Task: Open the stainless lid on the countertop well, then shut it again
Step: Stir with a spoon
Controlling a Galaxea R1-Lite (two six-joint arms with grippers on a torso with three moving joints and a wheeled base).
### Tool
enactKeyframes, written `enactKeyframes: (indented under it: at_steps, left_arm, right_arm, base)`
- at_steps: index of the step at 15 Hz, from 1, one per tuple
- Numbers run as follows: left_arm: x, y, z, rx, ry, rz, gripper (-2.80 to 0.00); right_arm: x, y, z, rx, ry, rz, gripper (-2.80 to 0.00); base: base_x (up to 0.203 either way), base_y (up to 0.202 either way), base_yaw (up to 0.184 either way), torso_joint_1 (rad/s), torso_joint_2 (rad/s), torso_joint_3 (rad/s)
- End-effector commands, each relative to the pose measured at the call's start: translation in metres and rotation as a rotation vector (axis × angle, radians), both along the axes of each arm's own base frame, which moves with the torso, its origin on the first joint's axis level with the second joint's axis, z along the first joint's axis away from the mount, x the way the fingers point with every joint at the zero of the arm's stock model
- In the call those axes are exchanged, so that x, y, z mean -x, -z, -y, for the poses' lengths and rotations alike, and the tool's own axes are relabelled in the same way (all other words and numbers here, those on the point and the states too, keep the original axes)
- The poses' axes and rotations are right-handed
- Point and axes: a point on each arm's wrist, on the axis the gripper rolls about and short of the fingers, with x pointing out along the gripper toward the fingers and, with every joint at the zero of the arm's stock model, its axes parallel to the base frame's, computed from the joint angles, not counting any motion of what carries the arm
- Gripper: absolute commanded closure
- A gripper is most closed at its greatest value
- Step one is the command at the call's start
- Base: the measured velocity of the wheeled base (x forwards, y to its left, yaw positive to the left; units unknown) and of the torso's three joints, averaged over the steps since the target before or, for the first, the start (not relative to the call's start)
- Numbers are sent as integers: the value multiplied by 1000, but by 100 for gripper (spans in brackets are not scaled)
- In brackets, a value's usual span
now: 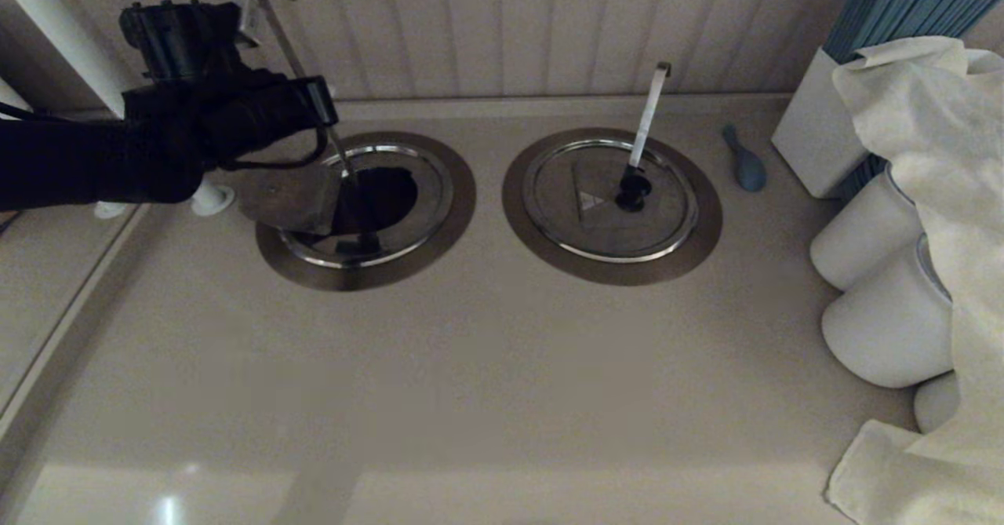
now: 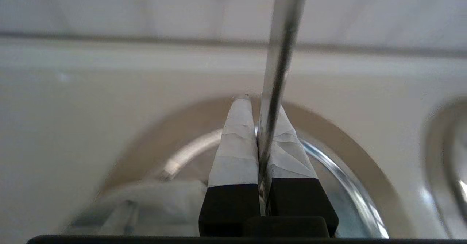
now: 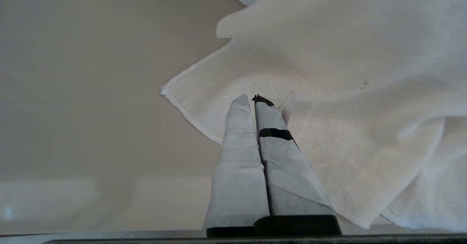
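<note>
Two wells are sitting in the beige counter (image 1: pixel 471 368); my left gripper (image 2: pixel 259 107) is pinching the ladle (image 1: pixel 294 195) handle (image 2: pixel 279 54) upper left, no writing readable.

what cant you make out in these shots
- Head view: the left tool's tip is hidden behind its own arm.
- Head view: inside the countertop well shows only darkness.
- Left wrist view: the stainless lid is blurred; the thin handle is cut off by the edge.
- Right wrist view: the white cloth covers what lies beneath the right tool.

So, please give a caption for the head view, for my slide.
Left pincer holds the thin handle; stainless lid folded open over the countertop well.
</note>
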Motion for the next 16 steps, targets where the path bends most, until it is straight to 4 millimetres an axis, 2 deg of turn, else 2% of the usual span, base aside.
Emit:
enactKeyframes:
  at_steps: [1,11,16]
  left_arm:
    - [5,-4,-1,-13,16,-32,0]
    - [19,-3,7,-85,99,-266,0]
    - [14,2,21,-70,128,-269,0]
  right_arm:
    - [0,0,0,0,0,1,0]
    - [0,0,0,0,0,1,0]
    - [0,0,0,0,0,1,0]
  base:
    - [0,0,0,0,0,0]
    - [0,0,0,0,0,0]
    - [0,0,0,0,0,0]
